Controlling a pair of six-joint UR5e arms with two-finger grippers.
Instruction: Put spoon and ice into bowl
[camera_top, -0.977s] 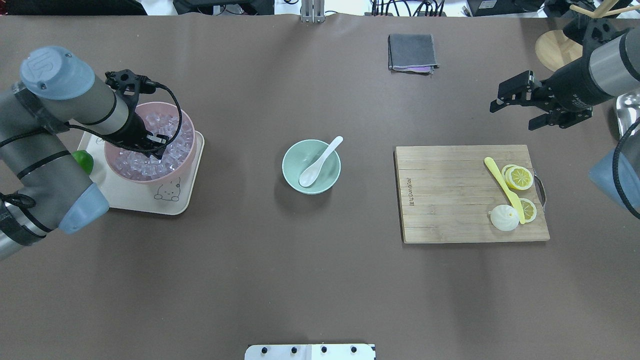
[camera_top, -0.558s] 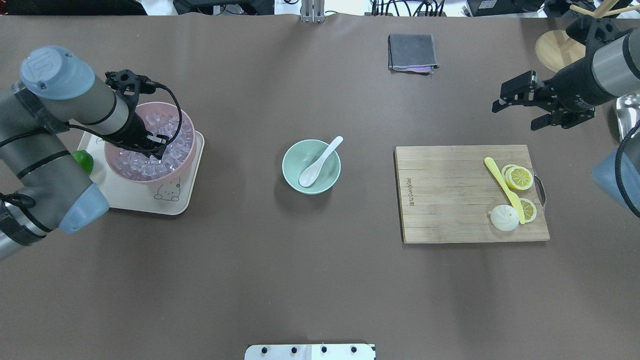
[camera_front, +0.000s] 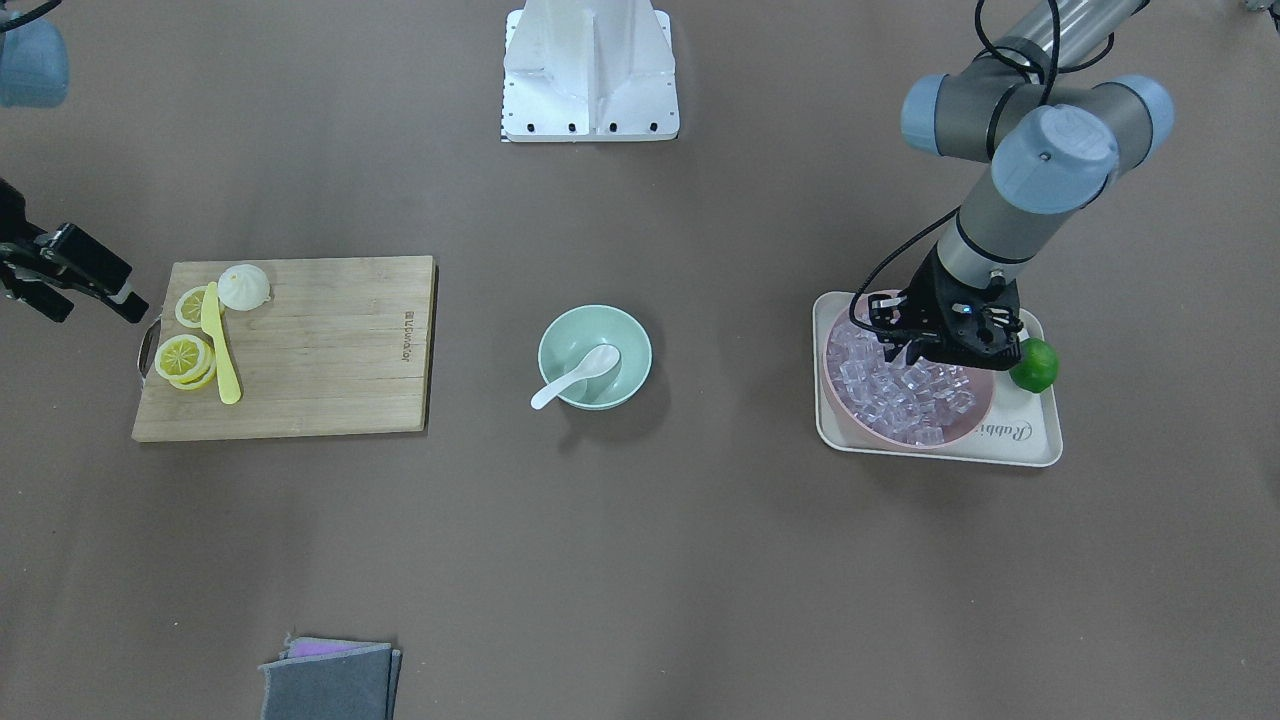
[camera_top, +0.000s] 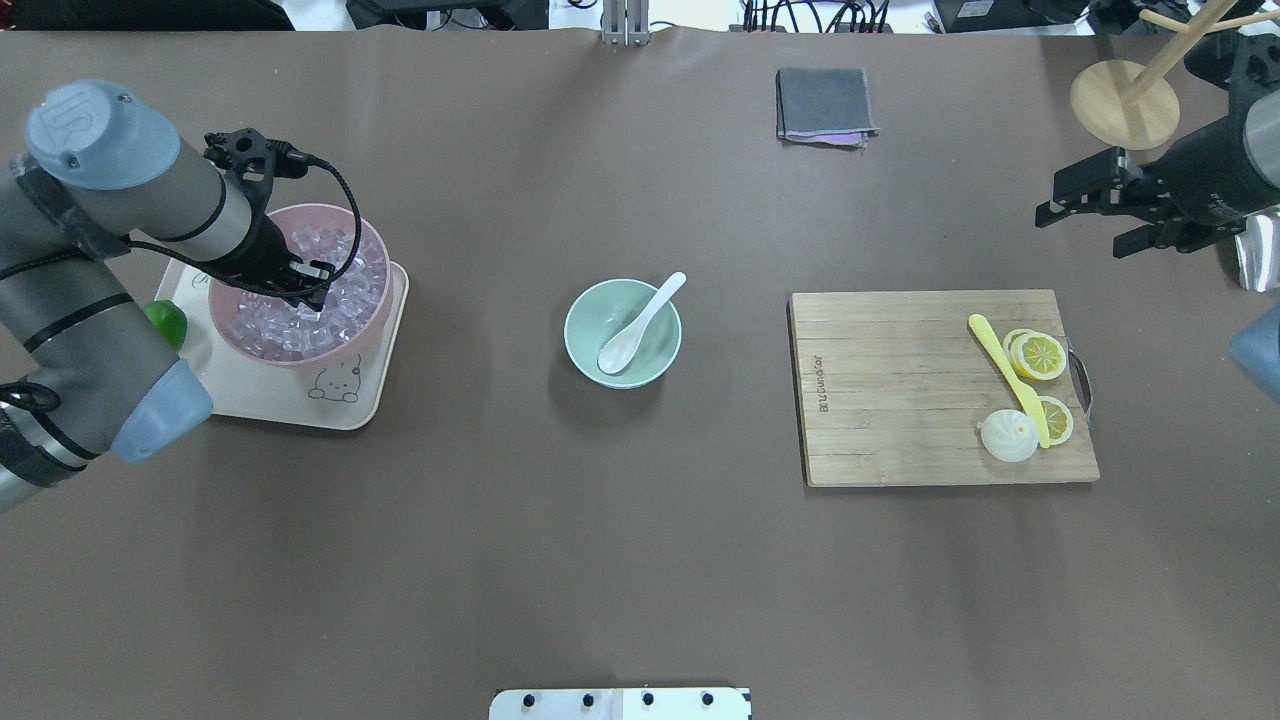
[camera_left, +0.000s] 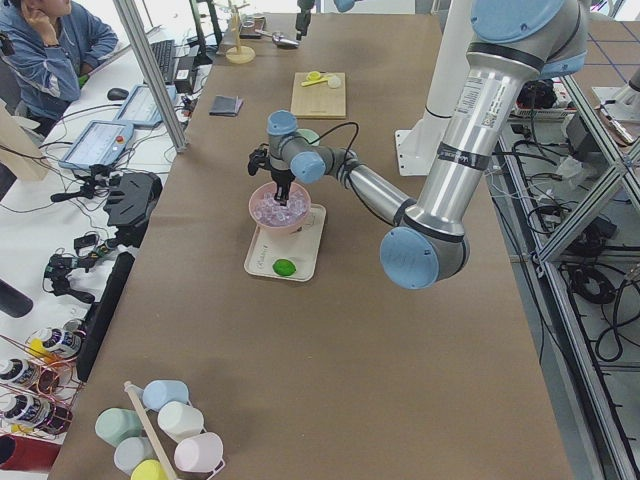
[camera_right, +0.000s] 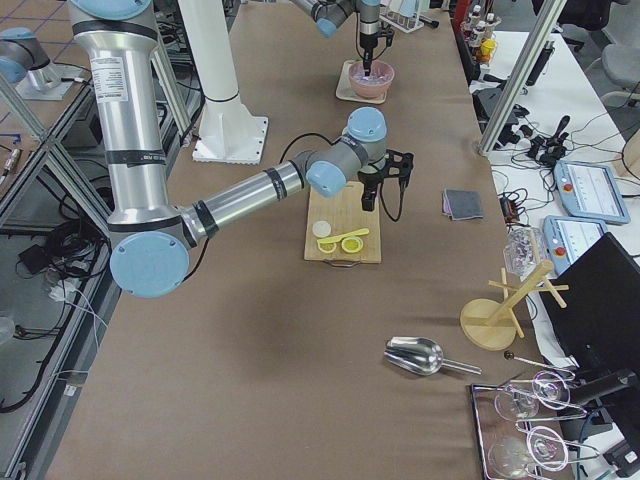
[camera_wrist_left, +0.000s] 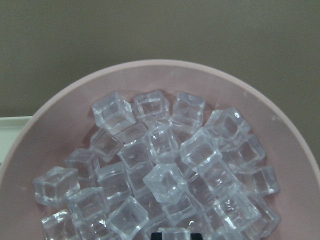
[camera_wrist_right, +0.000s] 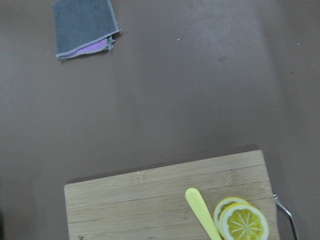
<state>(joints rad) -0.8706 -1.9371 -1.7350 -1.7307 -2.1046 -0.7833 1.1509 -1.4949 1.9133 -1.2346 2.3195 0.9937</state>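
The white spoon (camera_top: 640, 324) lies in the mint-green bowl (camera_top: 583, 350) at mid-table, scoop down, handle resting on the far right rim; both also show in the front view, the spoon (camera_front: 574, 379) and the bowl (camera_front: 560, 334). Many clear ice cubes (camera_wrist_left: 165, 180) fill a pink bowl (camera_top: 372, 305). My left gripper (camera_top: 308, 291) is over the ice in the pink bowl, fingers close together, seemingly shut on one cube (camera_wrist_left: 172, 232). My right gripper (camera_top: 1086, 232) is open and empty, above the table beyond the cutting board's far right corner.
The pink bowl stands on a cream tray (camera_top: 270, 400) with a green lime (camera_top: 166, 321). A wooden cutting board (camera_top: 900, 400) holds a yellow knife (camera_top: 1008, 365), lemon slices and a white bun. A grey cloth (camera_top: 824, 104) lies at the far side. A wooden stand (camera_top: 1124, 103) is at the far right.
My right gripper has moved right and farther from the cutting board. My left arm has risen slightly, its gripper lifting a little out of the ice. Spoon and bowl have not moved.
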